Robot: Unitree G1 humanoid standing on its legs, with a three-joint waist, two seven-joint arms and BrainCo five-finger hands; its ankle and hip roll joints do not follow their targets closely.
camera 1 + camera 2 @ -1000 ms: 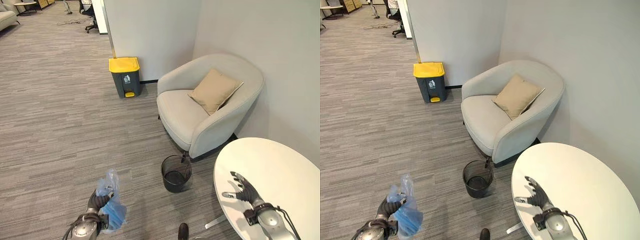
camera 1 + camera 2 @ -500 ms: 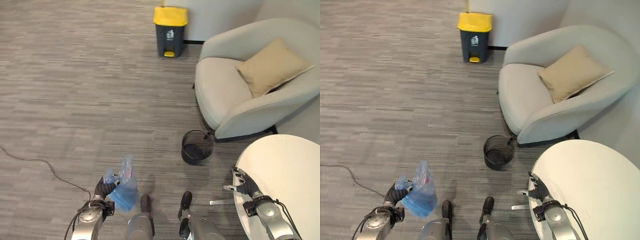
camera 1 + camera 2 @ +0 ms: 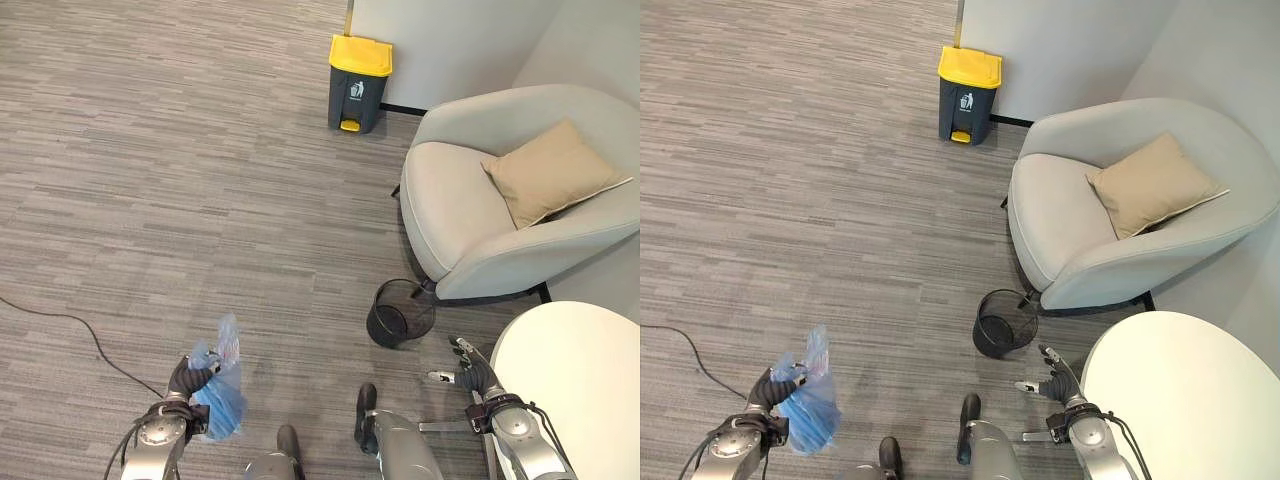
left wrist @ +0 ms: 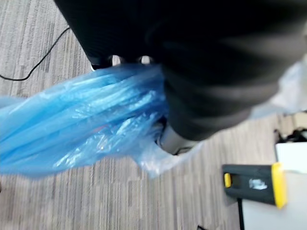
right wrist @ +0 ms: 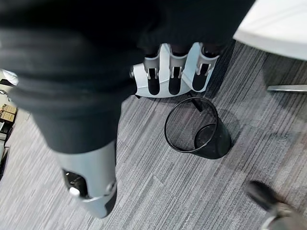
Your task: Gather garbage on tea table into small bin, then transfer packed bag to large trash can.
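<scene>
A blue plastic bag with rubbish inside hangs above the carpet at the lower left, and my left hand is shut on its gathered neck. From the wrist, the bag bulges past that hand. My right hand is open, fingers straight, held over the floor just left of the white round tea table. The small black mesh bin stands in front of it with nothing visible inside. The large grey trash can with a yellow lid stands far ahead by the wall.
A light grey armchair with a tan cushion stands right of the path, close behind the mesh bin. Grey carpet stretches wide between me and the large can. A wall corner rises behind the can.
The camera has swung, so the whole scene has shifted. My right hand has come off the tabletop to its left side, over the floor. The left hand still holds the bag.
</scene>
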